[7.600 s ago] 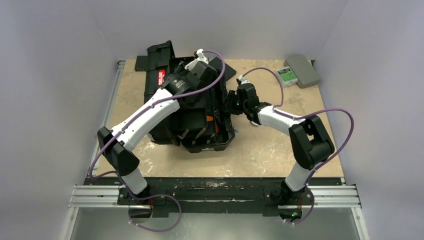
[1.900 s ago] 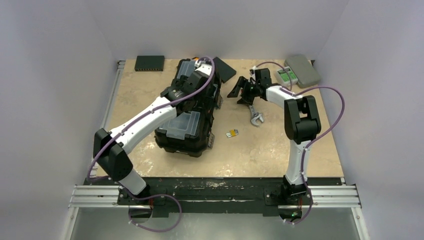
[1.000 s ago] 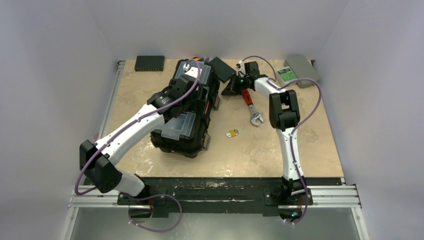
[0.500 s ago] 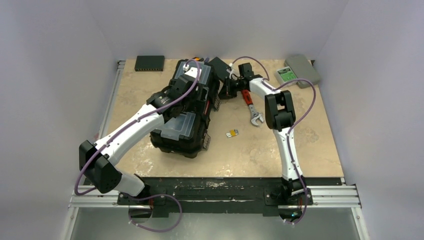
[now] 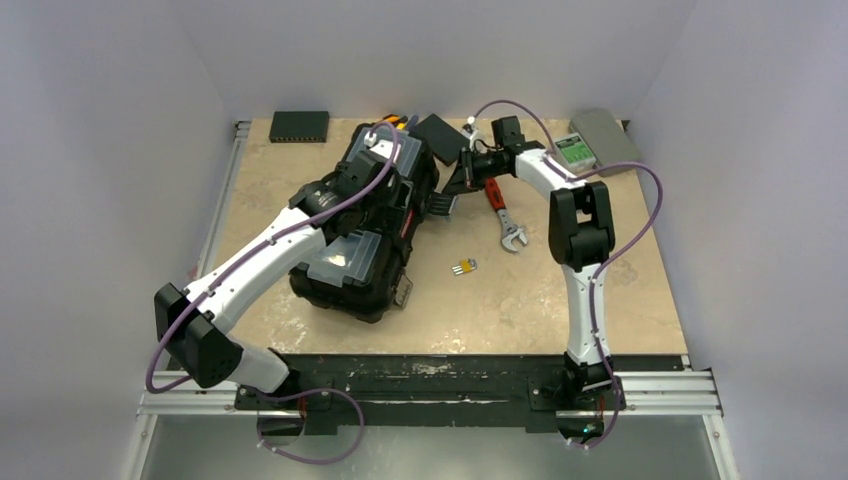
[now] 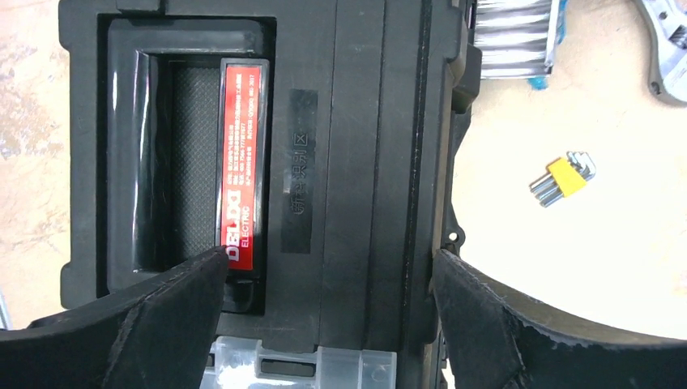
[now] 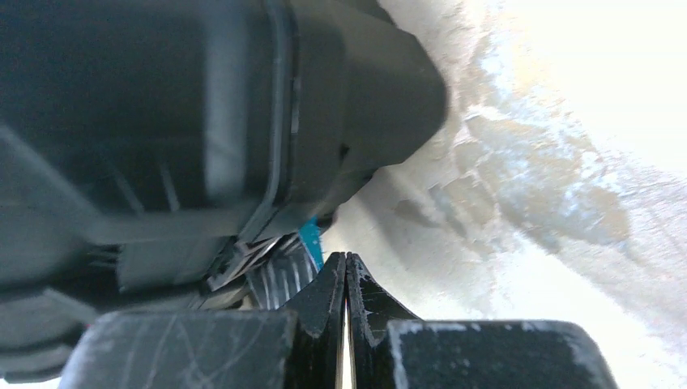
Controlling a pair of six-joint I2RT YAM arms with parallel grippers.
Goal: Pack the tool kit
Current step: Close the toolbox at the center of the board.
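Our toolbox lies shut left of the desk's centre. Our left hand is spread open above its handle; our right hand is pinched closed on nothing beside its far end. The wrench and hex keys lie unpacked nearby, so reopening looks necessary.

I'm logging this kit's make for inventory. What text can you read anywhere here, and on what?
"DELIXI ELECTRIC": on the red label of the toolbox.
Fine print on that red label: too small to read.
Raised Chinese characters on the toolbox: not clear enough to read.
Print on the green label by the grey case: too small to read.
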